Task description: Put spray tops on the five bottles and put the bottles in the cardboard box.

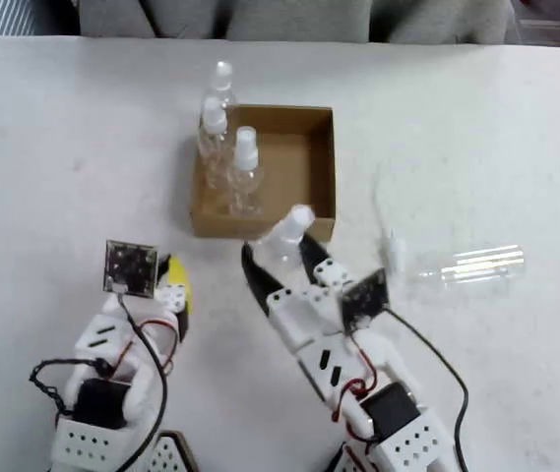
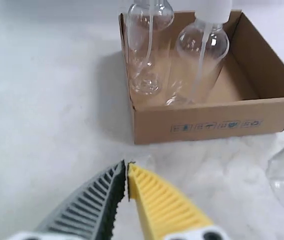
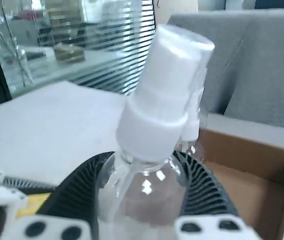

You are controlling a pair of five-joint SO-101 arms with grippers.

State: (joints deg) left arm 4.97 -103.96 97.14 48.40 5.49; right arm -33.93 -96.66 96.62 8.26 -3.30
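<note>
The cardboard box (image 1: 314, 162) stands at the table's middle, with clear bottles with white spray tops (image 1: 244, 162) upright along its left side; two of them (image 2: 199, 57) show in the left wrist view. My right gripper (image 1: 281, 258) is shut on another clear bottle with a spray top (image 3: 164, 112), held upright just in front of the box's near wall (image 2: 206, 125). A bare bottle (image 1: 471, 265) lies on its side to the right, a loose spray top (image 1: 393, 251) beside it. My left gripper (image 2: 127, 170) is shut and holds nothing, low over the table left of the box's front.
The white table (image 1: 63, 147) has free room to the left and far right. Grey chairs (image 1: 289, 18) line the far edge. The left gripper's yellow finger (image 3: 29, 200) sits close beside the right gripper.
</note>
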